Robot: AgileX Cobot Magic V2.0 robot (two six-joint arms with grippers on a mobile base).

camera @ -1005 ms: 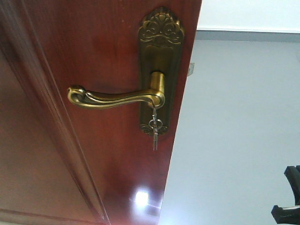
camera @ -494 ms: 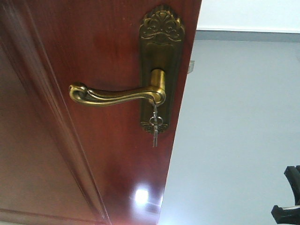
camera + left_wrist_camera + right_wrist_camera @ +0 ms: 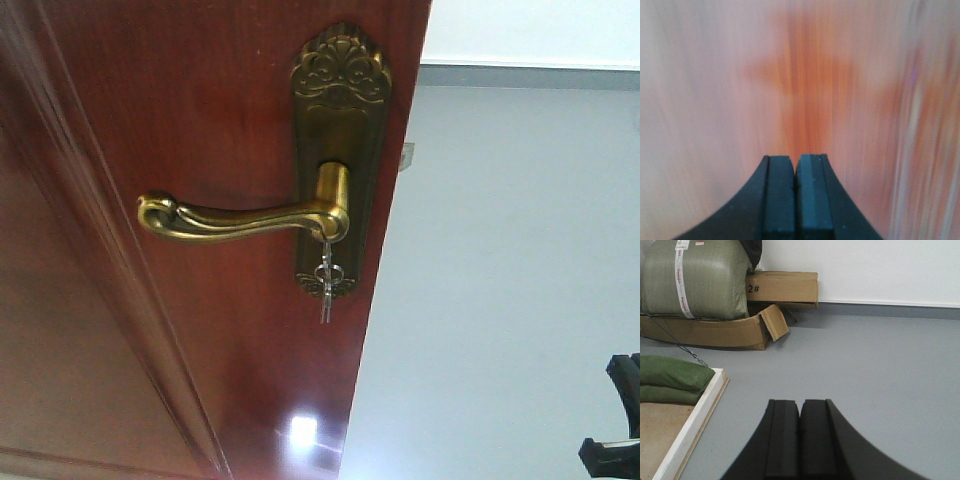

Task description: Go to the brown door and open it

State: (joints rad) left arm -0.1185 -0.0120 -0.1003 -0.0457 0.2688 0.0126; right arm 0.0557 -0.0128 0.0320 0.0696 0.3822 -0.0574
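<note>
The left hand (image 3: 796,200) is pinched closed on nothing, facing a blurred reddish wood surface close ahead; the right hand (image 3: 800,440) is likewise closed and empty over grey floor (image 3: 880,365). In the front view the brown door (image 3: 200,150) fills the left, its brass lever handle (image 3: 240,217) lying roughly horizontal, tip pointing left, keys (image 3: 327,285) hanging beneath

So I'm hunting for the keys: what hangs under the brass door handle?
Keys dangle on a ring below the brass handle, against the backplate. The keyhole itself is covered.
</note>
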